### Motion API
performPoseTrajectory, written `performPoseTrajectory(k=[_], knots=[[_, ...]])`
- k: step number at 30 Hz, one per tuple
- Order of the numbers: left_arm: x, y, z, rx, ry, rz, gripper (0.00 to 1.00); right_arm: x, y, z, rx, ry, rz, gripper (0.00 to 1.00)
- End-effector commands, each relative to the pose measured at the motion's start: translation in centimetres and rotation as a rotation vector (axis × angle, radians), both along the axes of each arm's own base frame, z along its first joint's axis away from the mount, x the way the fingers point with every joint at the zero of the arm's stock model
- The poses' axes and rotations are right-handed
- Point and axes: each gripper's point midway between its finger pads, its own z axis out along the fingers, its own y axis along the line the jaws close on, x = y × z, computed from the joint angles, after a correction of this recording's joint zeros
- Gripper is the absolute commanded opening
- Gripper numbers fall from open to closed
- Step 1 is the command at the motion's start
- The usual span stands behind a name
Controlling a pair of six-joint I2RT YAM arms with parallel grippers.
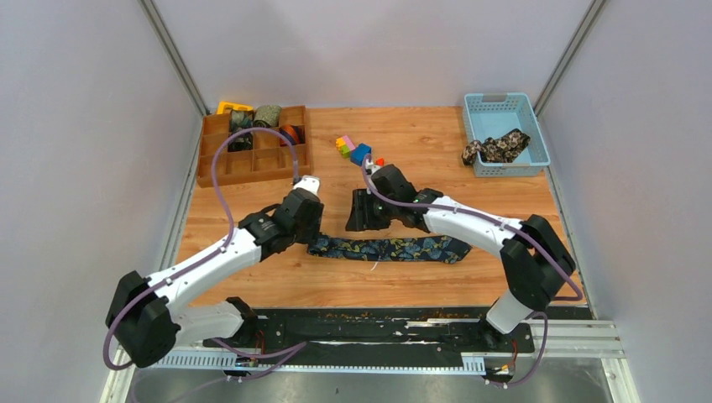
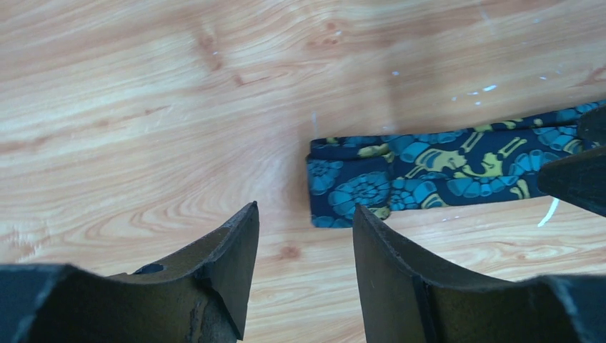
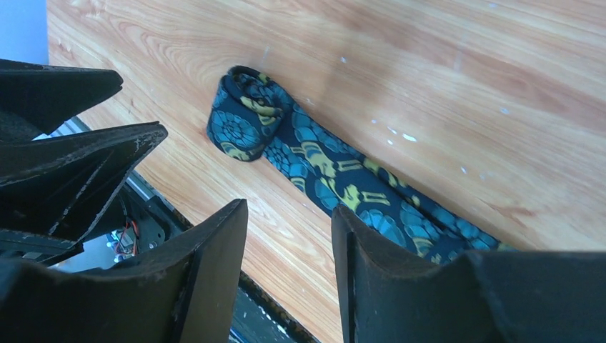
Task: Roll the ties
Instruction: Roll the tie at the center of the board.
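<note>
Because the left gripper (image 2: 304,211) and the right gripper (image 3: 288,209) both hang parted and empty, I have nothing pinning the navy paisley fabric necktie (image 1: 390,248) lying flat on the wooden table (image 1: 420,159) between them. A clumsy nudge could spring its loosely folded end (image 2: 350,189) open.

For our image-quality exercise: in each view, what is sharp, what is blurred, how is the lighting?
Top external: even soft light, everything sharp. Left wrist: paisley tie crisp, left tool close, dark, soft-edged. Right wrist: tie's folded end crisp, right tool equally dark and soft.
</note>
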Motion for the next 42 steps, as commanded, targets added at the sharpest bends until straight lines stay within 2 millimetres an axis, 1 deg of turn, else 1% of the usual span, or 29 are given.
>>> performPoseTrajectory(k=[1, 3, 7, 10, 13, 16, 20, 25, 33, 39, 42], knots=[[0.3, 1.4, 0.3, -0.059, -0.022, 0.020, 0.60, 0.7, 4.0, 1.7, 0.060, -0.028, 0.045, 0.47], [0.1, 1.8, -0.3, -0.104, -0.004, 0.026, 0.61, 0.6, 5.2, 1.4, 0.056, -0.019, 0.065, 0.45], [0.1, 2.4, -1.1, -0.175, 0.019, 0.046, 0.63, 0.1, 7.6, 0.7, 0.056, -0.003, 0.112, 0.38], [0.1, 2.9, -1.8, -0.216, 0.034, 0.073, 0.65, -0.2, 8.9, 0.1, 0.056, 0.011, 0.137, 0.31], [0.2, 3.1, -2.3, -0.262, 0.035, 0.086, 0.65, -0.1, 9.7, -0.4, 0.054, 0.023, 0.150, 0.23], [0.4, 2.7, -2.6, -0.330, 0.029, 0.077, 0.65, 0.0, 10.0, -1.2, 0.045, 0.036, 0.154, 0.15], [0.4, 2.0, -3.0, -0.395, 0.034, 0.047, 0.65, 0.2, 10.3, -2.0, 0.033, 0.045, 0.155, 0.09], [0.7, 1.6, -3.5, -0.426, 0.043, 0.036, 0.65, 0.5, 10.3, -2.9, 0.014, 0.053, 0.153, 0.06], [0.9, 1.0, -4.1, -0.451, 0.061, 0.014, 0.66, 0.7, 9.7, -4.6, -0.031, 0.060, 0.138, 0.04], [0.8, 0.1, -5.0, -0.477, 0.109, -0.012, 0.66, 0.6, 9.2, -5.1, -0.049, 0.062, 0.131, 0.02], [0.7, 0.0, -5.3, -0.479, 0.122, -0.013, 0.65, 0.6, 8.9, -5.4, -0.055, 0.063, 0.127, 0.02]])
